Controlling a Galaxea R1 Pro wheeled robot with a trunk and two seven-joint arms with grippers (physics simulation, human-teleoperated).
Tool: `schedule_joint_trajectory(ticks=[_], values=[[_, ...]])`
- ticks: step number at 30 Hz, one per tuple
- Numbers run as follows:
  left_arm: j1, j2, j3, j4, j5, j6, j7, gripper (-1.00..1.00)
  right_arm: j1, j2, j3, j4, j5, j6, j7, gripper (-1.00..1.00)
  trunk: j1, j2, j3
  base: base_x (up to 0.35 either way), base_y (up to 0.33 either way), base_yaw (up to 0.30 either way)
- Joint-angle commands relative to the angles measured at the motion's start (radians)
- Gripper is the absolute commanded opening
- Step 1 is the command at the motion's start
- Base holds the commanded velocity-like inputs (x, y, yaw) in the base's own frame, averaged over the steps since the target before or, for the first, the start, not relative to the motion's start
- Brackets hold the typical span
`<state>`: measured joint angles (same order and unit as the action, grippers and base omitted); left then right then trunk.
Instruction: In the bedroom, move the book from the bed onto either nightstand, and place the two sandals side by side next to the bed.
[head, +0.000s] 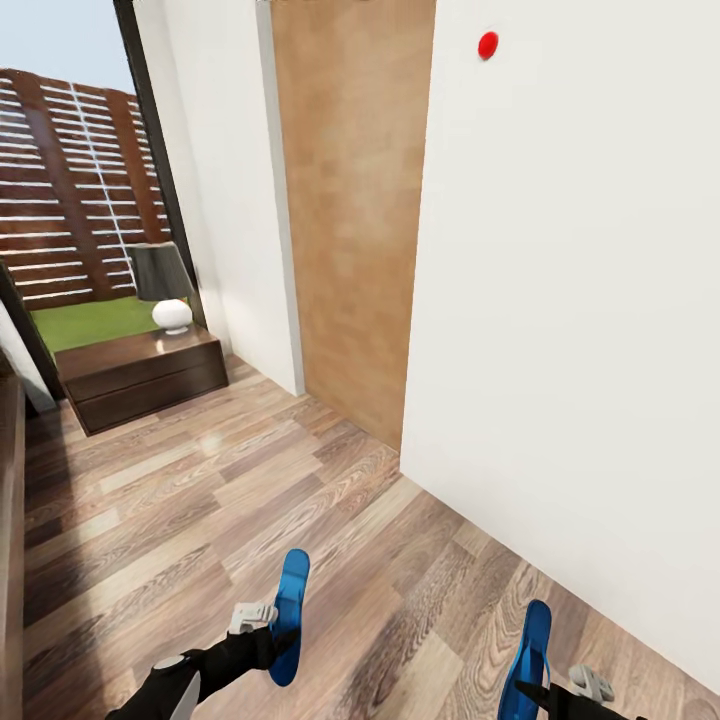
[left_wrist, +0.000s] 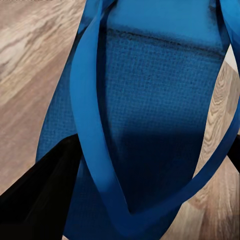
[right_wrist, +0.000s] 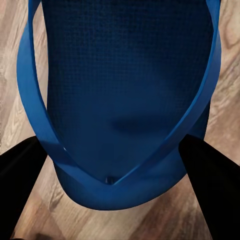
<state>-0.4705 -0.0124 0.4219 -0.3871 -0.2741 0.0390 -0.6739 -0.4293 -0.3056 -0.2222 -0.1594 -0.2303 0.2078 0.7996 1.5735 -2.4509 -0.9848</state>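
Each gripper holds one bright blue sandal above the wood-plank floor. In the head view, low and left of centre, my left gripper (head: 272, 632) is shut on the left sandal (head: 292, 595), which stands on edge. At the bottom right, my right gripper (head: 540, 692) is shut on the other sandal (head: 532, 640). The left wrist view looks at the straps and sole of its sandal (left_wrist: 150, 100), with a black finger (left_wrist: 40, 195) beside it. In the right wrist view the sandal (right_wrist: 125, 75) sits between two black fingers (right_wrist: 210, 185). The nightstand (head: 140, 375) stands at the far left by the window. The book is out of view.
A lamp (head: 165, 285) with a grey shade and white base stands on the nightstand. A white wall (head: 570, 300) runs close along my right, with a light wooden panel (head: 350, 200) beyond it. A dark-brown wooden edge (head: 10, 520) borders the far left. Plank floor (head: 200, 500) lies between.
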Motion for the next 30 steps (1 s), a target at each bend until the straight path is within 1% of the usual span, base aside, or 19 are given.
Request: schedule_joint_trajectory(ticks=[1,7,15,18,30], values=[[0.000,-0.001,0.008,-0.001,-0.008,0.004,-0.006,-1.00,0.000,0.000,-0.001,0.000,-0.006,0.010,0.003,-1.00,-0.004,0.007,0.002,0.000,0.000,0.000],[0.000,-0.001,0.009,0.000,-0.008,0.004,-0.008,-1.00,0.000,0.000,-0.002,0.000,-0.006,0.010,0.003,-1.00,-0.027,0.049,0.021,0.000,0.000,0.000],[0.000,-0.001,0.008,0.001,-0.007,0.004,-0.007,-1.00,0.000,0.000,-0.002,0.000,-0.006,0.010,0.003,-1.00,-0.027,0.049,0.021,0.000,0.000,0.000],[0.000,-0.001,0.008,0.019,-0.008,0.004,-0.006,-1.00,0.000,0.000,-0.002,0.000,-0.006,0.010,0.002,-1.00,-0.027,0.049,0.021,0.043,0.000,0.000],[0.000,-0.001,0.008,0.028,-0.008,0.004,-0.006,-1.00,0.000,0.000,-0.002,0.000,-0.006,0.010,0.002,-1.00,-0.027,0.049,0.022,0.299,0.000,0.027]])
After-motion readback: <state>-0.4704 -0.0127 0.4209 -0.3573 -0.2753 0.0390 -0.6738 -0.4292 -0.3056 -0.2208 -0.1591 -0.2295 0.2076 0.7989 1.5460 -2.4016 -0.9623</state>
